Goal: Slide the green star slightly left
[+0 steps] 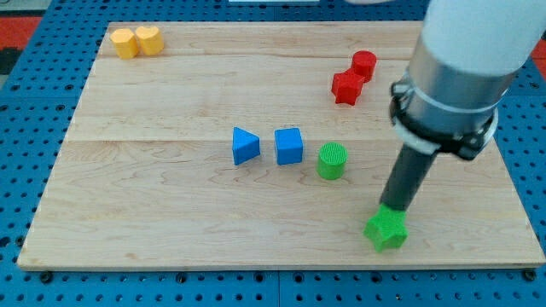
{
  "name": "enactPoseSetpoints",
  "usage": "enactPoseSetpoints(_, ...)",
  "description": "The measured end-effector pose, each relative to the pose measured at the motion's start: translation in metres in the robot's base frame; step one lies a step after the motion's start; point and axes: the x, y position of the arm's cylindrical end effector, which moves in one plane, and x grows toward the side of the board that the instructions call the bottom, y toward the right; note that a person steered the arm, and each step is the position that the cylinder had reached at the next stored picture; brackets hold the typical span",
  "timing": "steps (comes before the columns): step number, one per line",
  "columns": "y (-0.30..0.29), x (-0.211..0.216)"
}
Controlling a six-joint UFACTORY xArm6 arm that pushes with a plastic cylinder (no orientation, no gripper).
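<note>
The green star (pixel 386 230) sits at the table's (pixel 171 239) lower right. My tip (pixel 392 207) touches its top edge (no hand here, just a rod). Bring it round to the star's right side, then push gently left.

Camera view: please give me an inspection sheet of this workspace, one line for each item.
Surface: wooden board, lying on a blue pegboard.
Job's things: green star near the board's bottom edge, toward the view's right.
Clutter: green cylinder, blue cube and blue triangular block in a row mid-board; red star touching a red cylinder at upper right; yellow hexagonal block beside a yellow heart at top left.
Grippers: none; my tip is at the green star's upper edge.
Cables: nothing seen.
Surroundings: red strip at the view's top left.
</note>
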Motion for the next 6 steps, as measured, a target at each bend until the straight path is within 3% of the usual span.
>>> enactPoseSetpoints(1,0.009,0.014)
enactPoseSetpoints(2,0.074,0.026)
enactPoseSetpoints(3,0.073,0.058)
enactPoseSetpoints(6,0.048,0.058)
